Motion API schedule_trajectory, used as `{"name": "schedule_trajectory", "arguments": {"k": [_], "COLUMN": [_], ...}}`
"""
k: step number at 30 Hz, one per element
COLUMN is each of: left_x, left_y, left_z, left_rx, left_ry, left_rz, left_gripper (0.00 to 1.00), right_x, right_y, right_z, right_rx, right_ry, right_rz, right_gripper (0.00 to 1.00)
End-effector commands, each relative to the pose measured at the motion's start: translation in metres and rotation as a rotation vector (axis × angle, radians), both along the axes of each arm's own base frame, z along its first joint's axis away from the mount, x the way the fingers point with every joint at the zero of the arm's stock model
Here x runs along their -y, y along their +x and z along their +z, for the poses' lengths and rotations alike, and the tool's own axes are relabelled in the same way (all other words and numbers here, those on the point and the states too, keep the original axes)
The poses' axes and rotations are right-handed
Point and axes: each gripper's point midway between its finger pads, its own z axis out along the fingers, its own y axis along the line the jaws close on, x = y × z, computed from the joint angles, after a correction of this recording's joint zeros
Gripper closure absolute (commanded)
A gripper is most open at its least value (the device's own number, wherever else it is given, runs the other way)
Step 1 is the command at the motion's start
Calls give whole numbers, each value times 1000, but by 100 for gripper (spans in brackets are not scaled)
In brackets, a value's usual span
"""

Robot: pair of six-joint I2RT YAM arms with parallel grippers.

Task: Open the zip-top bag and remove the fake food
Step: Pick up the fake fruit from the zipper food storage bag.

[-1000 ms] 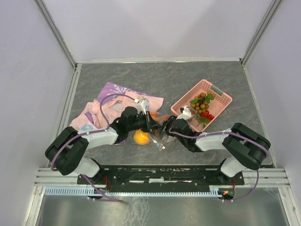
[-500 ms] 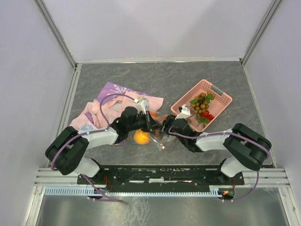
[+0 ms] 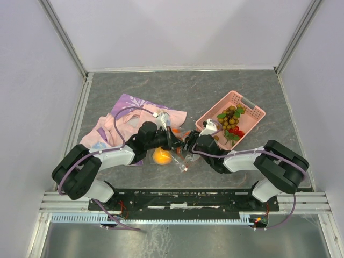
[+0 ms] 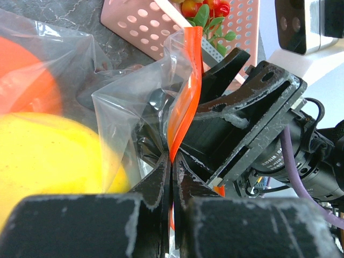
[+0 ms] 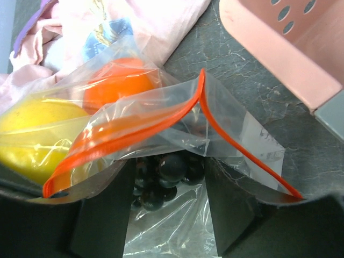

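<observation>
The zip-top bag (image 3: 183, 159) lies between both arms, clear plastic with an orange-red zip strip (image 5: 123, 134). My left gripper (image 4: 172, 158) is shut on one lip of that strip (image 4: 185, 97), holding it up. The mouth gapes. My right gripper (image 5: 171, 166) reaches into the mouth, jaws apart, with a dark purple grape bunch (image 5: 169, 172) between its fingers. A yellow fruit (image 5: 37, 134) and an orange (image 5: 118, 80) sit deeper inside the bag. From above, the left gripper (image 3: 173, 141) and right gripper (image 3: 186, 148) meet over the bag.
A pink perforated basket (image 3: 244, 105) at the right holds tan grapes and red fruit with green leaves. A pink-purple patterned cloth (image 3: 129, 115) lies at the left, under the left arm. Grey walls enclose the table.
My right gripper has slid a little left, deeper into the bag mouth, and its jaws stand slightly wider. The left gripper keeps its hold on the strip.
</observation>
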Motion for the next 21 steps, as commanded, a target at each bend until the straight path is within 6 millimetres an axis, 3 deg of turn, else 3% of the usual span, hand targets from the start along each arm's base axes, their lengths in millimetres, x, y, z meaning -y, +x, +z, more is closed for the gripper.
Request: {"name": "schedule_trajectory", "arguments": {"k": [1,9,16,21], "left_x": [0,-1,0,0], "left_y": [-2,-3,-4,-4], "left_z": [3,5,5,4], "left_rx": [-14,-11,-12,-14], "left_ry": [-19,-23,-24,-21], "left_rz": [11,9,2,-1], "left_gripper": [97,97,97,97], "right_x": [-18,-18,-25,-22], "right_y": [12,20,27,30], "right_z": [14,4,0,-2], "right_rx": [17,39,70,76], "right_ry": [41,84,173,154], "right_rz": [-4,-52,-74,-94], "right_gripper": [35,33,45,38]}}
